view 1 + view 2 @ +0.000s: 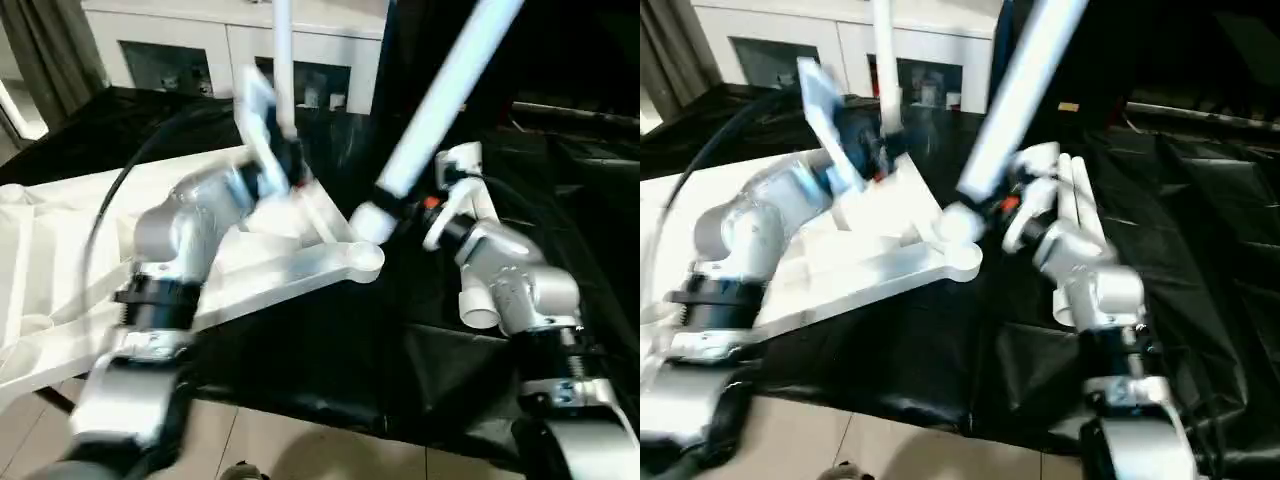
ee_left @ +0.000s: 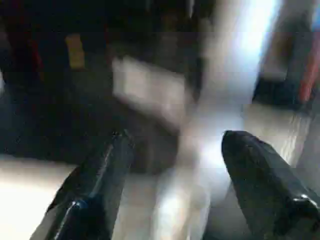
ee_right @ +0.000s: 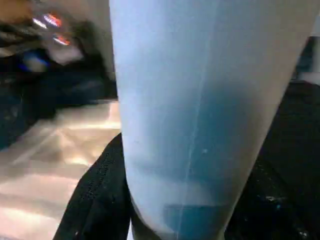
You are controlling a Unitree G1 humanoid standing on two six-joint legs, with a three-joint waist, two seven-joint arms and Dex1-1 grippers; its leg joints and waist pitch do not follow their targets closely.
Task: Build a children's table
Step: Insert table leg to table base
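Tabletop (image 1: 300,262) white plastic, lying underside up on a black-draped surface (image 1: 400,360); ribs run across it and a round socket (image 1: 362,258) sits at the near corner, at the edge over the black sheet. 4 legs seen, all smooth white tapered tubes, 2 of them lying on the black sheet at the right. 1 leg (image 1: 283,60) stands upright from the tabletop further back, beside the left gripper (image 1: 872,152). The other leg (image 1: 440,95) slants up and to the right, its lower end just above the corner socket; whether it is seated there cannot be told. Right gripper (image 1: 405,215) is clamped on this slanted leg near its lower end. Right wrist view gives what the head views lack: the tube's pale matte wall close up, faint seam down its length, black fingers (image 3: 100,200) pressed on either side. Left wrist view shows 2 black fingers (image 2: 95,190) spread well apart, nothing gripped between them, blurred white shapes beyond. Head views add the setting: silver rounded forearms, a black cable (image 1: 105,215) arching over the left arm, a white glass-door cabinet (image 1: 230,45) behind, pale floor tiles (image 1: 300,450) below the table edge.
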